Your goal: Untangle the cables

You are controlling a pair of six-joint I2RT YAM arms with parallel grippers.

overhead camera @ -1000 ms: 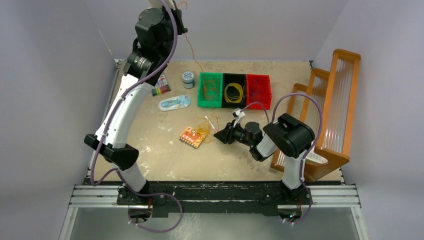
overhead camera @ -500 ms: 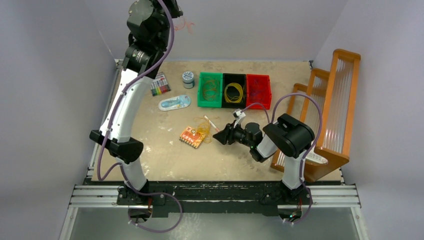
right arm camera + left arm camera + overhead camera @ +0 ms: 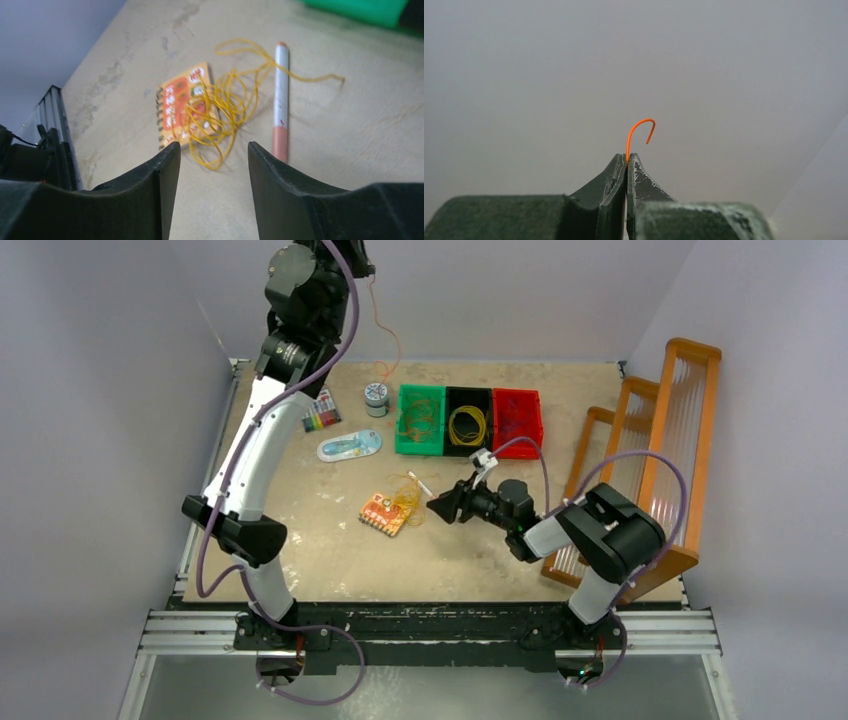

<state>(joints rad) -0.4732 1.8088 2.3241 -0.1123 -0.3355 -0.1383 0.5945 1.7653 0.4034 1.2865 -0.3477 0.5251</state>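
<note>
Wrist views: left gripper [image 3: 626, 158] is pinching one orange cable [image 3: 628, 140] tight, right gripper [image 3: 212, 146] is hovering half-open and empty, yellow tangle [image 3: 220, 107] lying just ahead of its fingers, so I'm judging this partly done.

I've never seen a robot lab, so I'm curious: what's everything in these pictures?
Yellow cable tangle: one, yellow, partly on the notebook.
Orange cable: one, orange, held aloft.
Notebook: one, orange, mid-table.
Pen: one, white-pink, beside tangle.
Green bin, black bin, red bin: one each, far side, coils inside.
Tin: one, grey, left of bins.
Marker pack: one, multicoloured, far left.
Oval case: one, pale blue, near tin.
Rack: one, orange wood, right edge.
End effectors: two, black; left end effector gripping orange cable, right end effector open.
</note>
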